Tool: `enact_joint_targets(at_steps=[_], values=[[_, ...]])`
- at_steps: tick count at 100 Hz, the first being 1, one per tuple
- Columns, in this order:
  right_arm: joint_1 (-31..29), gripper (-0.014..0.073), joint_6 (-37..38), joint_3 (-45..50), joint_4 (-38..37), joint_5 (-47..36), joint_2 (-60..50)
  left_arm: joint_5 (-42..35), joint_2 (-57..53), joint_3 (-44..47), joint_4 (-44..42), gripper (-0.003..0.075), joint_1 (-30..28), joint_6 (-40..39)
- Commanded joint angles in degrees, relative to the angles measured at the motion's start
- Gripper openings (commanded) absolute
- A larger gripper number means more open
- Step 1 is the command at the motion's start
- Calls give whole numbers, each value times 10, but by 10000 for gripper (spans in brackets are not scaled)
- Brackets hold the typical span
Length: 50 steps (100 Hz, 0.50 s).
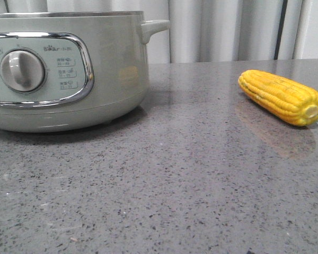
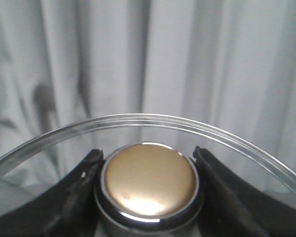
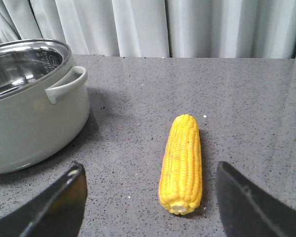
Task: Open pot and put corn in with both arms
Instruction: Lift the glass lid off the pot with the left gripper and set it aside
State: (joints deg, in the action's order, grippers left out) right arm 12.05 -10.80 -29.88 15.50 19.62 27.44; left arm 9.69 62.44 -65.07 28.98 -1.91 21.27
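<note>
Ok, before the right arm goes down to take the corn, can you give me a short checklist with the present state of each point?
1. Pot is open: ok, the right wrist view shows its bare steel inside.
2. Lid is off the pot and held: ok, the left pincer is closed on the lid's knob.
3. Corn lies free on the table, apart from the pot: ok.
4. Right pincer is open, a finger on each side of the corn: ok.
5. Pincer height above the corn: cannot tell.
</note>
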Motion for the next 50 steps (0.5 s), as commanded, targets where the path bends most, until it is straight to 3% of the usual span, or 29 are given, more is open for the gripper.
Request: enact_joint_targets(at_steps=[1,22,50], values=[[-3,475,-4,-21,-3,-43,8,-42,-19,-9,3,135,-70,-2],[-3,475,-4,-20,-4,-41,8,-38,-19,64,4,135,-181,-2],[-3,475,-4,-20,-7,-41,8,-97,-19,223,7,135,-185,-2]])
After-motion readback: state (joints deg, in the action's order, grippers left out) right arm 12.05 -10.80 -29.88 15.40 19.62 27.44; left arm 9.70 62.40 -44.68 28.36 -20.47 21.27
